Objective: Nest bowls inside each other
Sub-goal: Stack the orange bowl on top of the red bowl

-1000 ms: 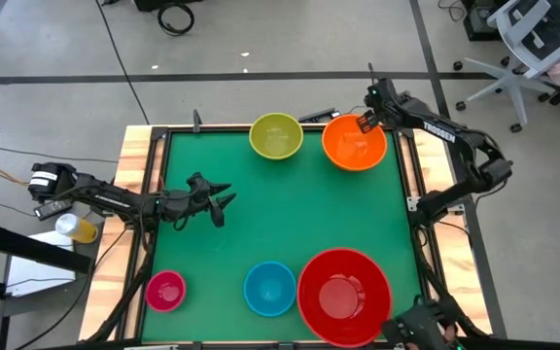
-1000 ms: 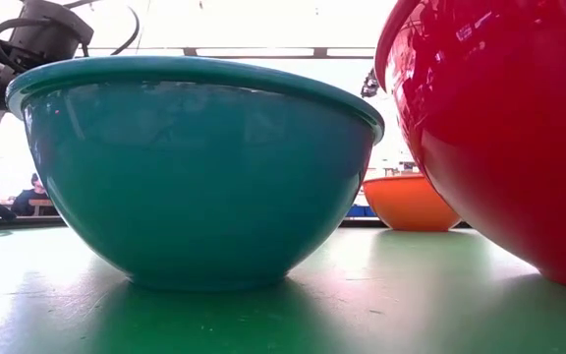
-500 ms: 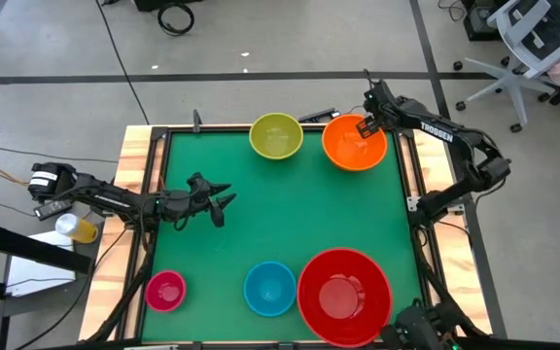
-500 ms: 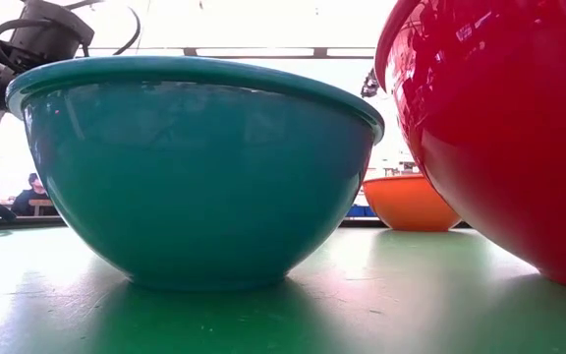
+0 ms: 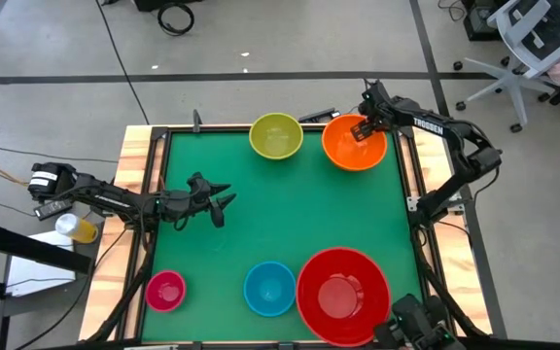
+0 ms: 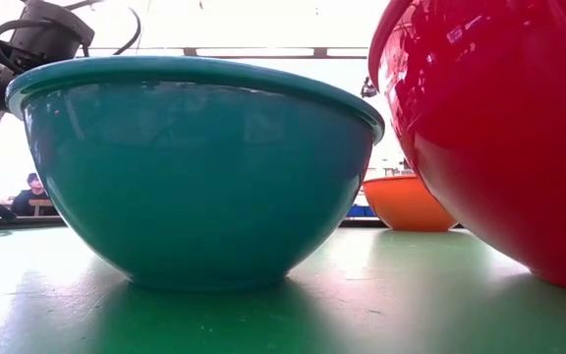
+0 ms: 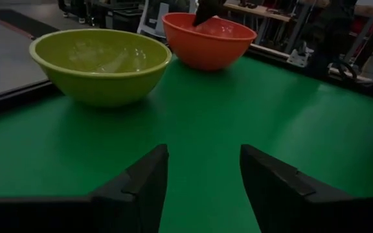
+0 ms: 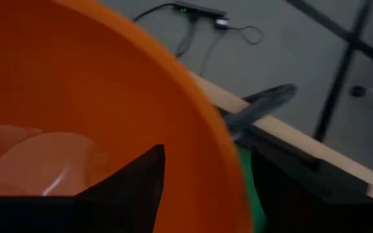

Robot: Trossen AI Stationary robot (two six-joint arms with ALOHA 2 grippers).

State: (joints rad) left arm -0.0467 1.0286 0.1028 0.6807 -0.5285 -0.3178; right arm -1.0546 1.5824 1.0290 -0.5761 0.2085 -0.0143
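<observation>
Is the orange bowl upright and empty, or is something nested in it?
Upright and empty. The orange bowl sits mouth up with nothing nested inside; only the open right gripper straddles its rim.

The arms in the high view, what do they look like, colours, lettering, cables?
Both arms are dark, slim and jointed. The right arm carries white TROSSEN lettering on its forearm link. The left arm has a white-trimmed block at its base and thin cables alongside. Each end effector, left and right, has two dark wedge-shaped fingers.

Right arm (image 5: 434, 126): white lettering, seemingly "TROSSEN"; no other readable text.
</observation>
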